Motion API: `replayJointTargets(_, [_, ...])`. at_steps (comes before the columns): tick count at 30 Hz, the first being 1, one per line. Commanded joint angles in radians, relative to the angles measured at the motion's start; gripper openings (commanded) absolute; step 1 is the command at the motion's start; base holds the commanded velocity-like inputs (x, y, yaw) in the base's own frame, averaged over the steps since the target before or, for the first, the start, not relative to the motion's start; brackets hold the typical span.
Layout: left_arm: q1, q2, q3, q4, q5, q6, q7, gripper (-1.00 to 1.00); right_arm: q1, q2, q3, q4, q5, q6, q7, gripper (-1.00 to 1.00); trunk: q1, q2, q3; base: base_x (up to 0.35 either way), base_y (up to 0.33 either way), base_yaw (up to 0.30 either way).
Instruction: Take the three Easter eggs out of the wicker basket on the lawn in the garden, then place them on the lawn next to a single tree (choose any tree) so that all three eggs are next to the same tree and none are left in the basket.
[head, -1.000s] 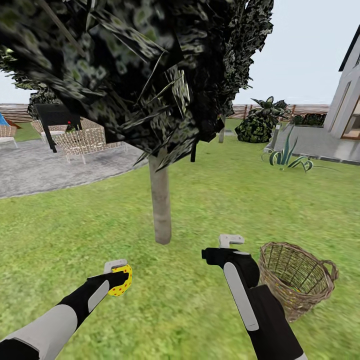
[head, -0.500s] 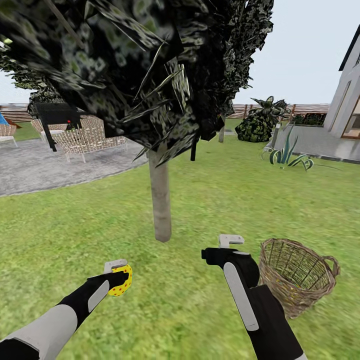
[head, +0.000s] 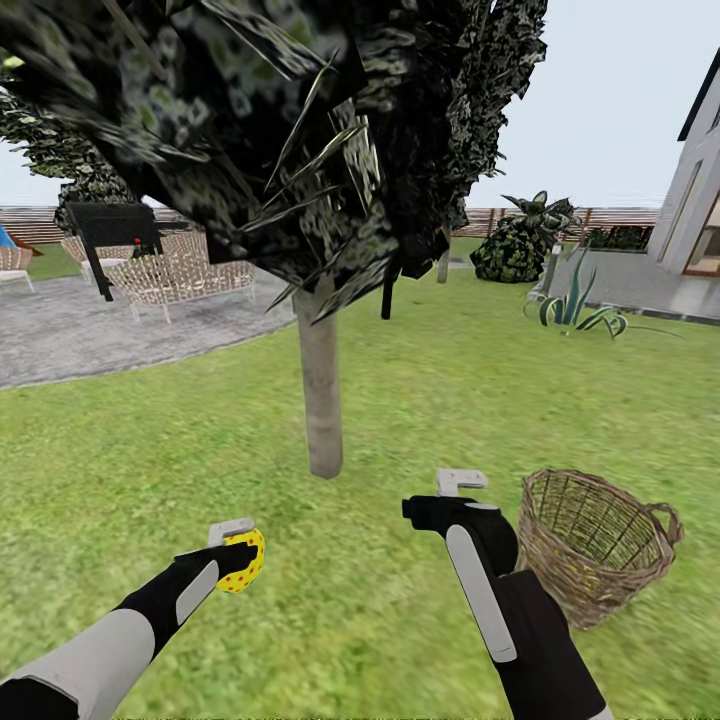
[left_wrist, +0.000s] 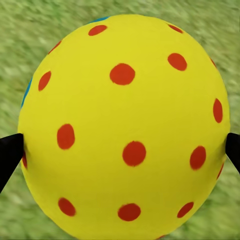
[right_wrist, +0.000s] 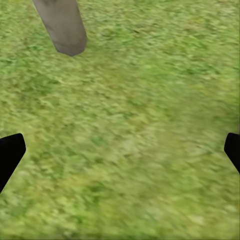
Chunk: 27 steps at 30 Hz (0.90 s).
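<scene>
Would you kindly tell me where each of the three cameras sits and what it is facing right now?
Head view: from the robot's head, looking forward and down over the lawn at the tree and wicker basket; both arms show, the left gripper holding an Easter egg.
Left wrist view: near the left gripper, facing the egg between dark fingers.
Right wrist view: near the right gripper, facing down at grass and the trunk base; fingers spread, nothing between.
Shared: head and right wrist views both show the trunk.

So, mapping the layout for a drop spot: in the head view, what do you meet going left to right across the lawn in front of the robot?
Easter egg in the left gripper → tree trunk → right gripper → wicker basket.
</scene>
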Motion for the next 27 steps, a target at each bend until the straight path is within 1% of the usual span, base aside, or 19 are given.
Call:
replayJointTargets(1, [0.0,0.001,-0.008,-0.003,0.01,0.004,0.008,-1.0,-0.001,0.0,0.001,-0.001,-0.01,0.002,-0.01,1.0,0.004,-0.008,-0.004,0.0,0.0,0.0])
replayJointTargets(27, [0.0,0.001,-0.008,-0.003,0.01,0.004,0.009,-1.0,-0.001,0.0,0.001,0.0,-0.01,0.004,-0.01,1.0,0.103,-0.19,-0.086,0.0,0.0,0.0])
